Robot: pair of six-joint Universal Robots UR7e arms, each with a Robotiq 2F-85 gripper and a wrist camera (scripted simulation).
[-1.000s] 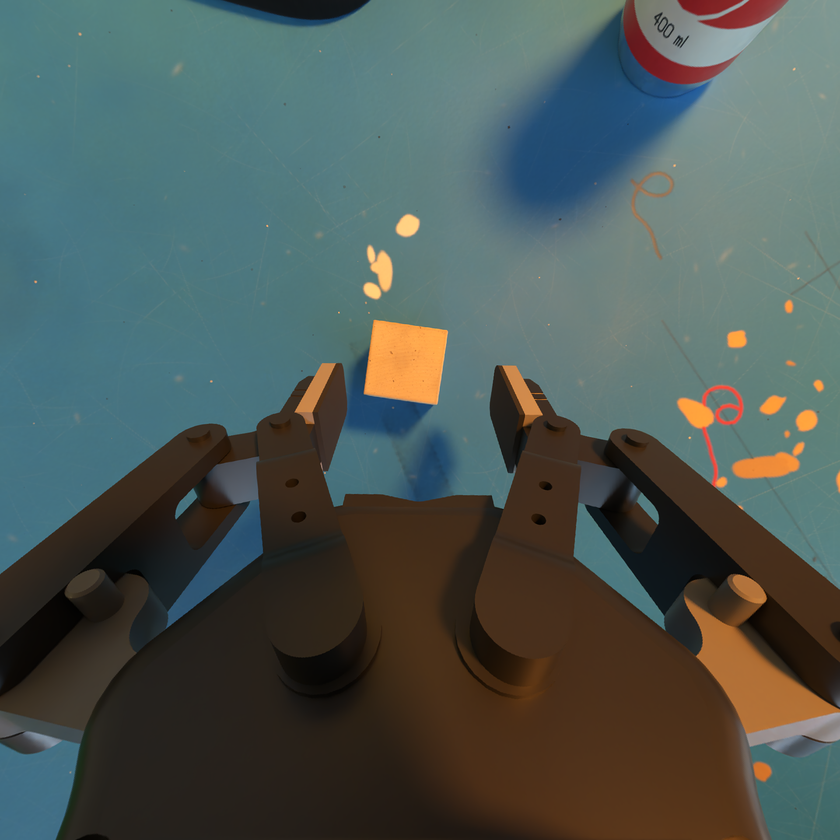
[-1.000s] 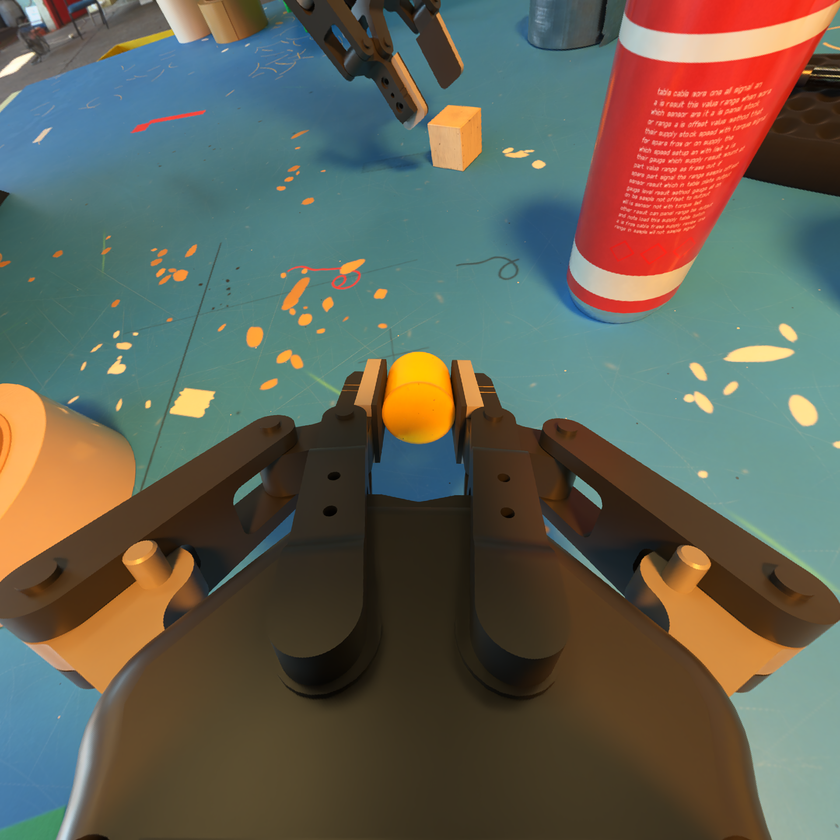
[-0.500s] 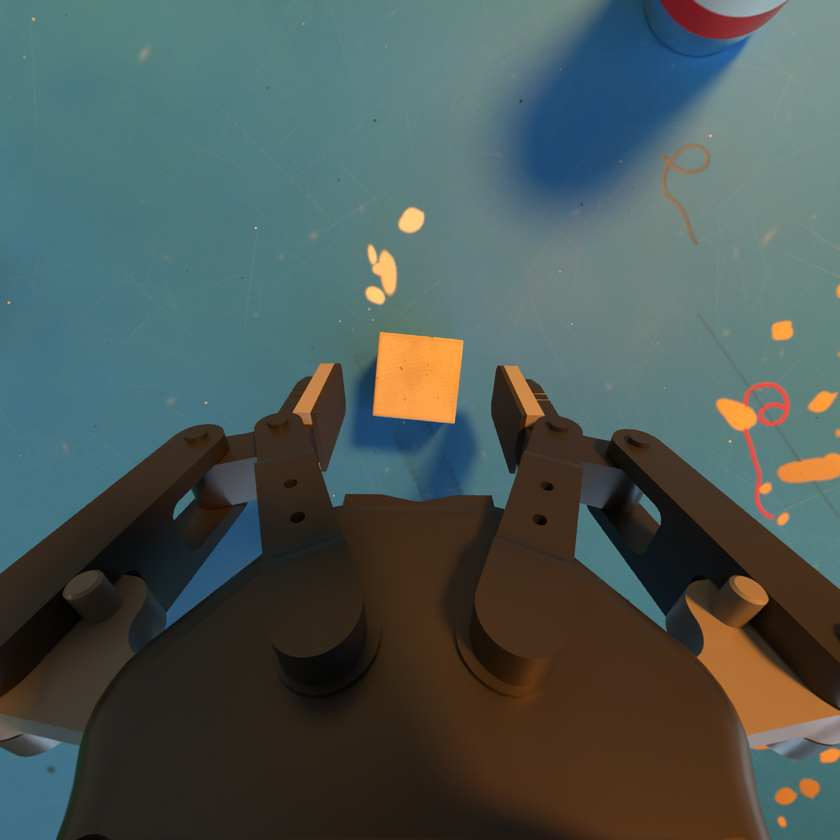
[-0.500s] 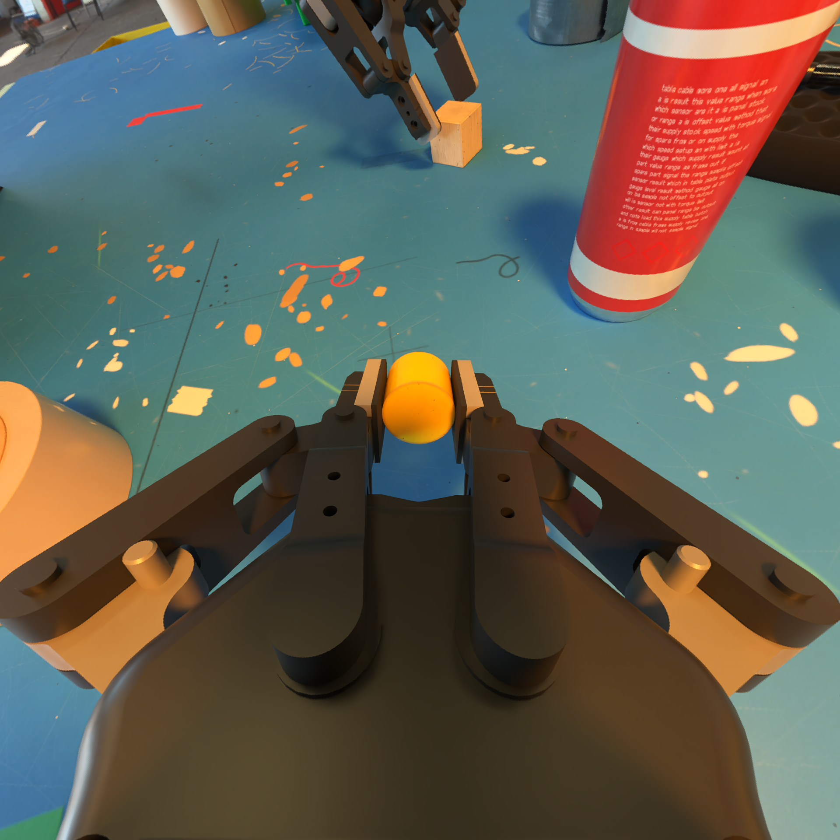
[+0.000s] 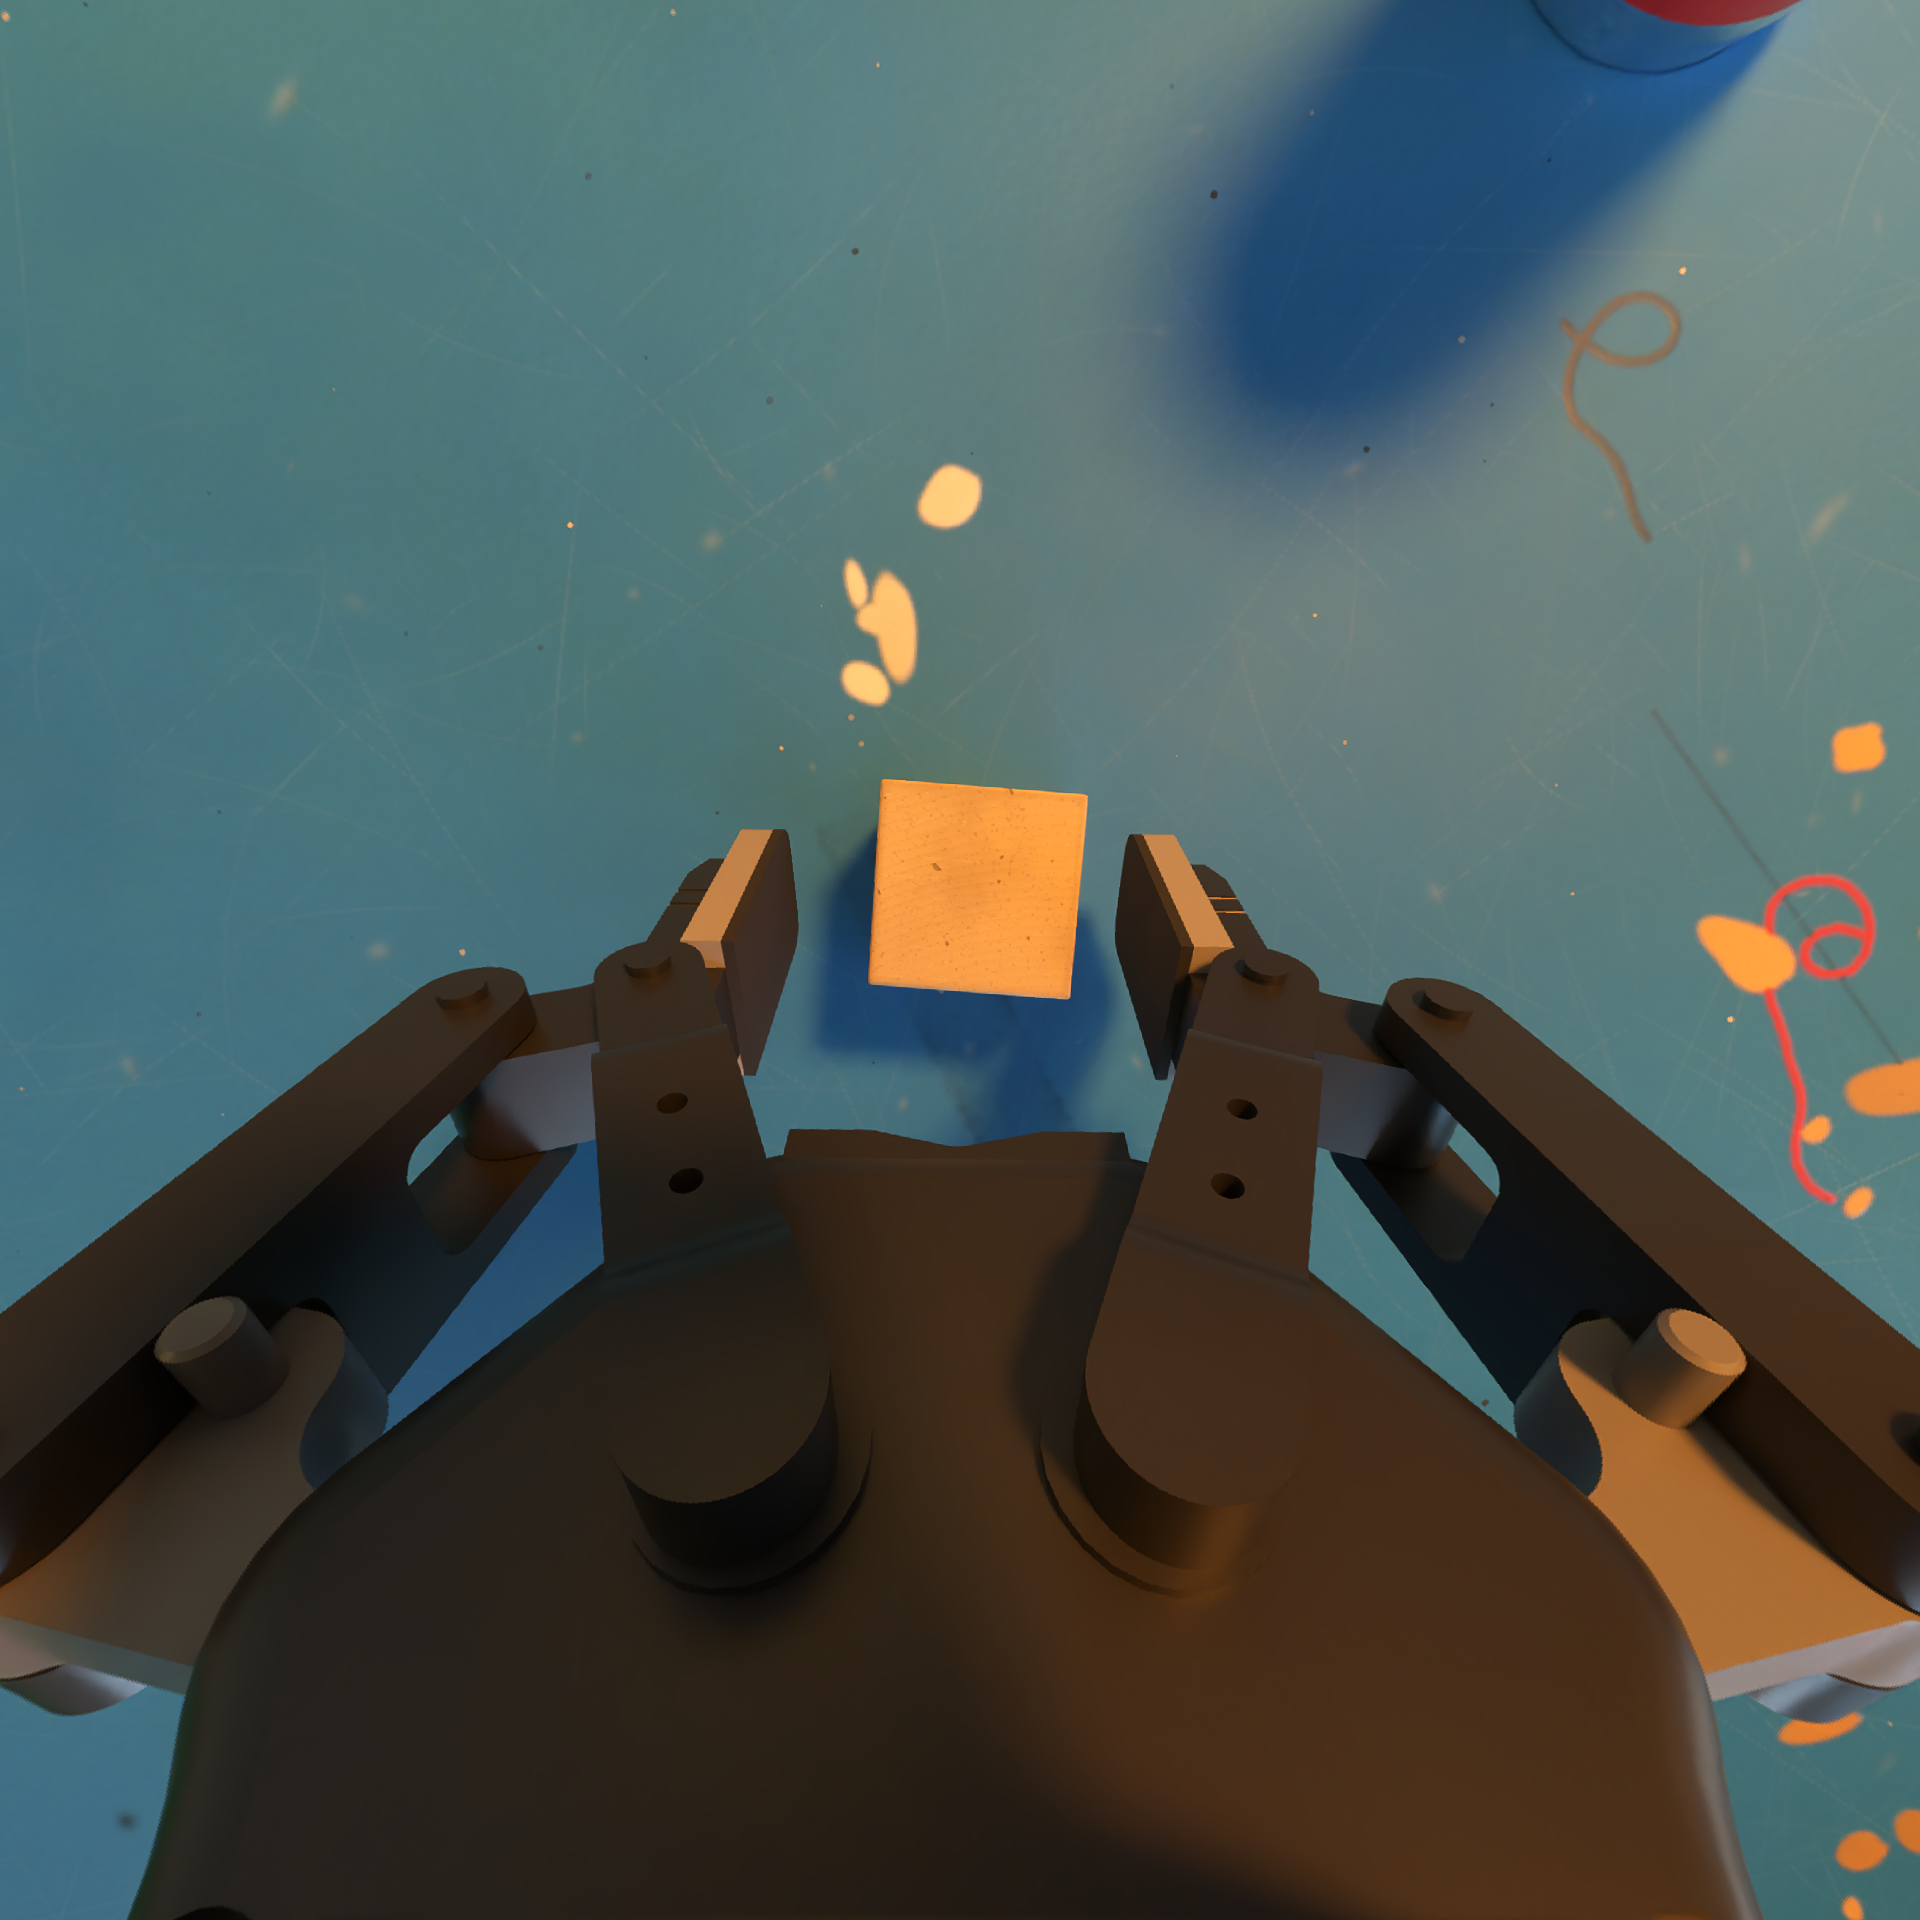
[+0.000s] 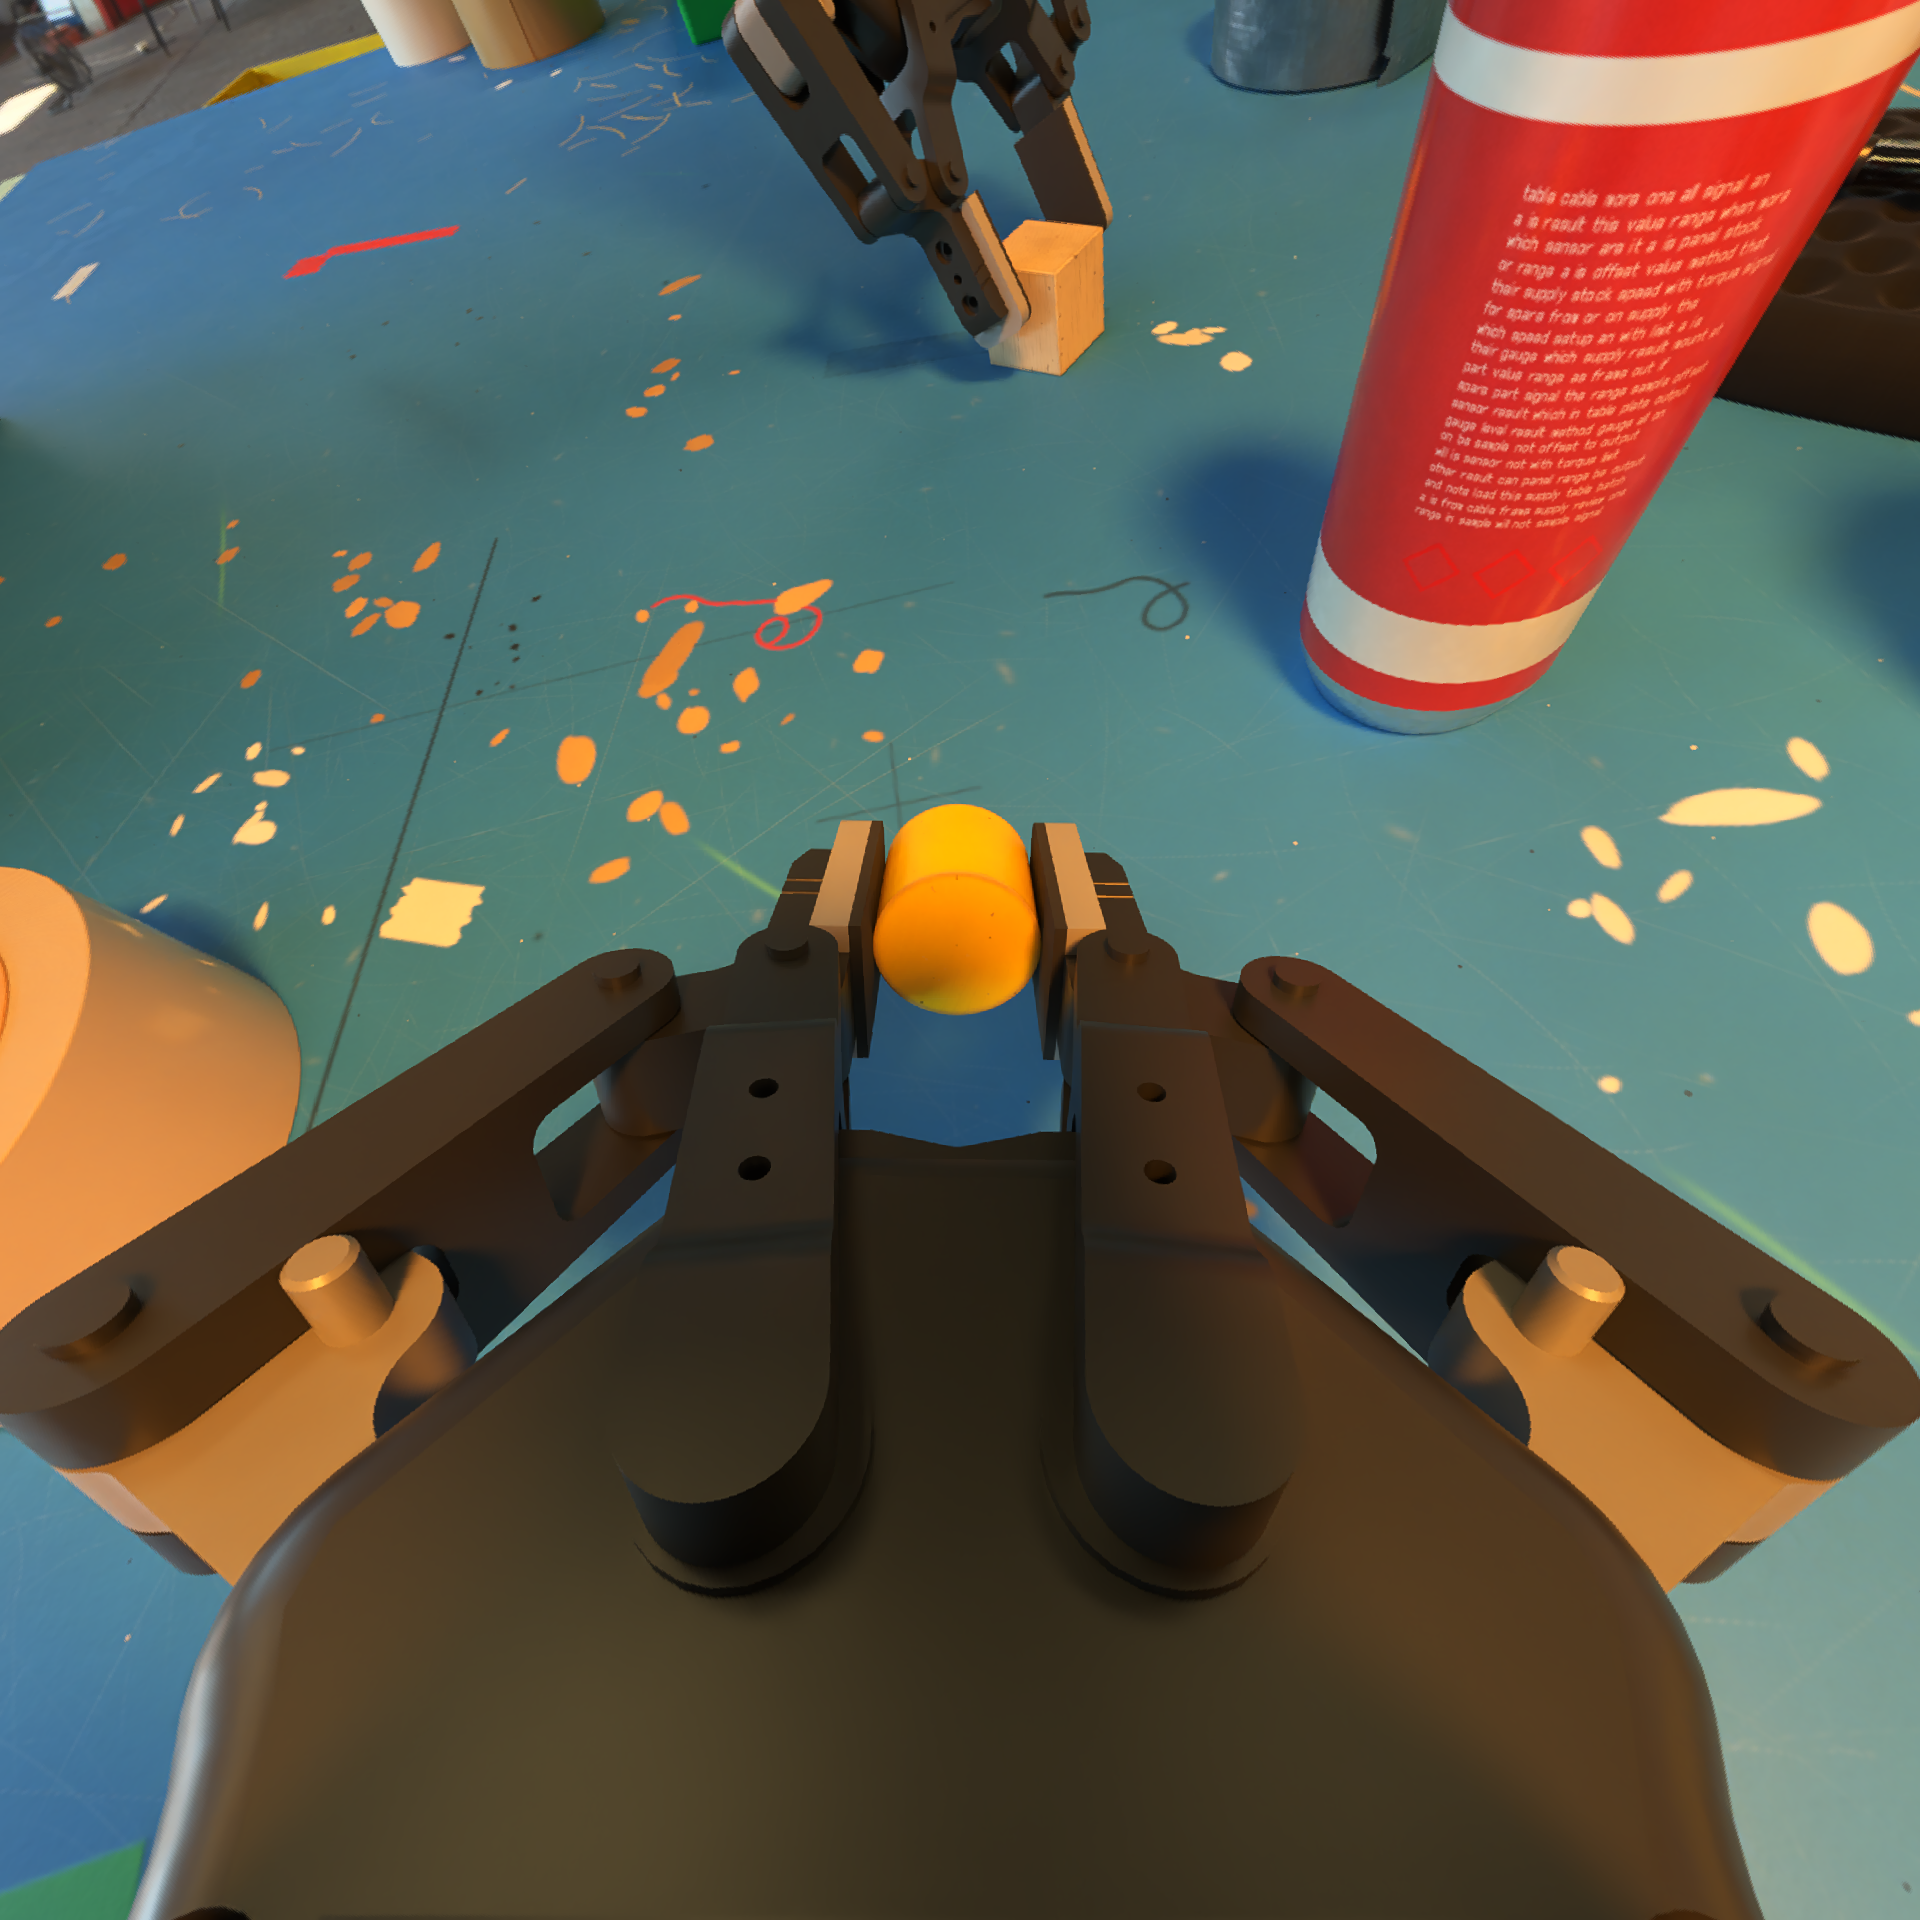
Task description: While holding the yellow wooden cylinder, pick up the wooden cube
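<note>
The wooden cube [image 5: 977,888] rests on the blue-green table, between the two fingers of my left gripper [image 5: 956,914]. The left gripper is open, with a gap on each side of the cube. In the right wrist view the cube [image 6: 1060,296] shows far off, with the left gripper [image 6: 1029,281] straddling it from above and its fingertips low at the table. My right gripper [image 6: 956,904] is shut on the yellow wooden cylinder [image 6: 956,909] and holds it above the table, nearer the front.
A tall red and white can [image 6: 1579,364] stands right of the cube; its base [image 5: 1662,31] shows in the left wrist view. An orange-tan rounded object [image 6: 114,1049] sits at the left. A grey container [image 6: 1309,42], a dark tray [image 6: 1839,312] and cylinders [image 6: 478,16] line the back.
My left gripper has come down and forward over the cube, so the cube now sits between its open fingers. The right gripper with the cylinder has not moved.
</note>
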